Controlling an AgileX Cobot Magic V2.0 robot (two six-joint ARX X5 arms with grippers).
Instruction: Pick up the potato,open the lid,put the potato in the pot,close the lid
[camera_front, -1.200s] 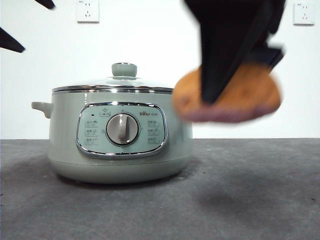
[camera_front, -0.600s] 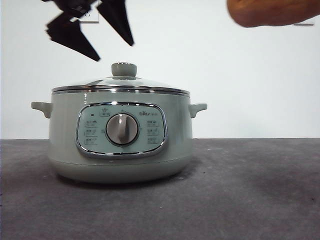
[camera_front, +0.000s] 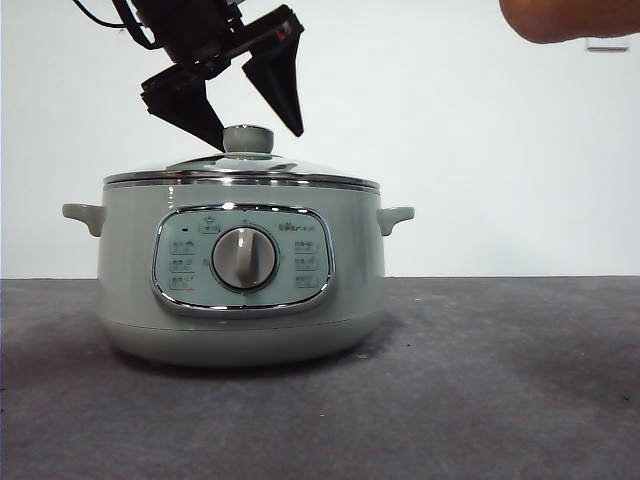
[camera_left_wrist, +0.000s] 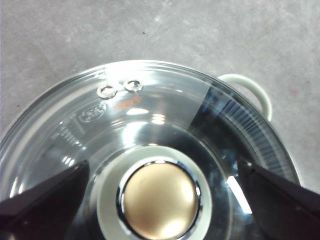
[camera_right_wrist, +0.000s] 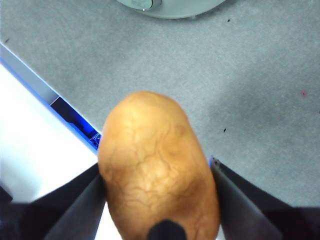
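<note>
- The table (camera_front: 500, 400) is showing a dark grey, slightly mottled matte top; a plain white wall (camera_front: 450, 150) is standing behind it, with part of a socket plate (camera_front: 608, 44) showing at the upper right of the front view.
- In the right wrist view, a white floor area and a blue-edged strip are lying beyond the table's edge.
- The pot (camera_front: 240, 270) is sitting on the table, pale sage green, with a chrome-framed panel, a round dial (camera_front: 245, 258) and two small side handles.
- The lid (camera_left_wrist: 150, 130) is resting closed on the pot: clear glass, chrome rim, two small vent holes, and a round knob (camera_left_wrist: 160, 200) with a green collar.
- The left gripper (camera_front: 255, 132) is hanging just above the lid, its jaws spread wide with one on each side of the knob and not touching it.
- The potato (camera_right_wrist: 157, 170) is orange-brown, matte and finely creased.
- The right gripper (camera_right_wrist: 157, 172) is clamping the potato between its jaws, holding it high above the table and well to the side of the pot.
</note>
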